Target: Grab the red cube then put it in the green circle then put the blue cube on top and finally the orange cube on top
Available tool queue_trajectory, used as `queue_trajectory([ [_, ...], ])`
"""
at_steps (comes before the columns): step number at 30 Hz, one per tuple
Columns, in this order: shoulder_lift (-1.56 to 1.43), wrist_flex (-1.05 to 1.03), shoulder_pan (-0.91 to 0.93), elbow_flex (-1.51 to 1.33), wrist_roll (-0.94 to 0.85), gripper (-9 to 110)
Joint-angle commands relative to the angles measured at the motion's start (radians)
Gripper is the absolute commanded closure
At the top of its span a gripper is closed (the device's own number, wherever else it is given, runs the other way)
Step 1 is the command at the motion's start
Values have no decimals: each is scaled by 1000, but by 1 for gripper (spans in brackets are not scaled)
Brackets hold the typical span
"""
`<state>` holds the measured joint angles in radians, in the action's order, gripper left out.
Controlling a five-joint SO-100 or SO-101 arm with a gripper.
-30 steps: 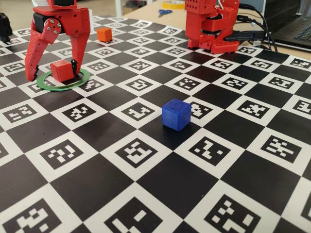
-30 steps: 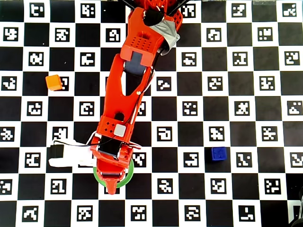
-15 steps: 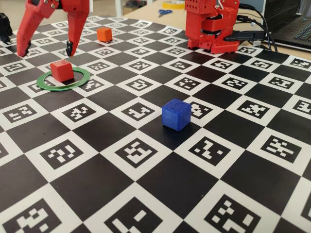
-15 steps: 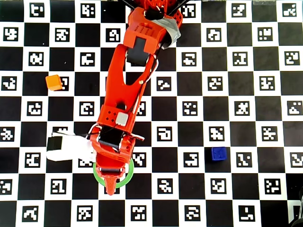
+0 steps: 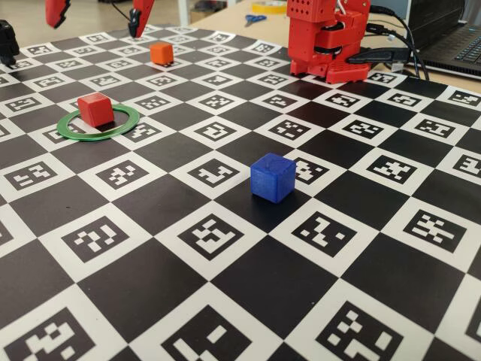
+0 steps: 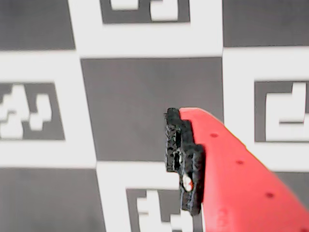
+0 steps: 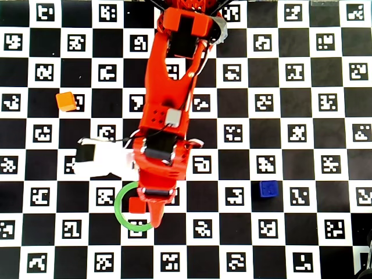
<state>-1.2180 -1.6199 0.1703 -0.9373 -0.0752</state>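
Note:
The red cube (image 5: 95, 109) rests on the board inside the green circle (image 5: 129, 113), near its middle; from overhead the red cube (image 7: 136, 204) peeps out beside the arm within the green circle (image 7: 119, 204). My gripper (image 5: 96, 18) hangs open high above it, holding nothing, with only the two fingertips (image 5: 139, 20) in the fixed view. The wrist view has one red finger with its black pad (image 6: 183, 164) over bare board. The blue cube (image 5: 273, 177) (image 7: 268, 189) stands alone mid-board. The orange cube (image 5: 161, 53) (image 7: 65, 101) sits at the far side.
The arm's red base (image 5: 327, 37) stands at the back of the checkered marker board (image 5: 225, 301). A laptop (image 5: 458, 41) and cables lie behind it at the right. A white-and-black camera mount (image 7: 96, 163) sticks out left of the wrist in the overhead view.
The gripper lifted straight off the red cube, leaving it in the green circle, and kept rising until only its tips show. Overhead, the arm drew back toward the base.

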Motion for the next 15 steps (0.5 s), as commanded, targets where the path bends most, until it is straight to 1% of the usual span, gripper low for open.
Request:
queue_trajectory([
  [1, -163, -37, -71, 18, 87, 56],
  [5, -184, -75, -146, 37, 201, 58],
  [15, -202, -101, -331, 25, 250, 59],
])
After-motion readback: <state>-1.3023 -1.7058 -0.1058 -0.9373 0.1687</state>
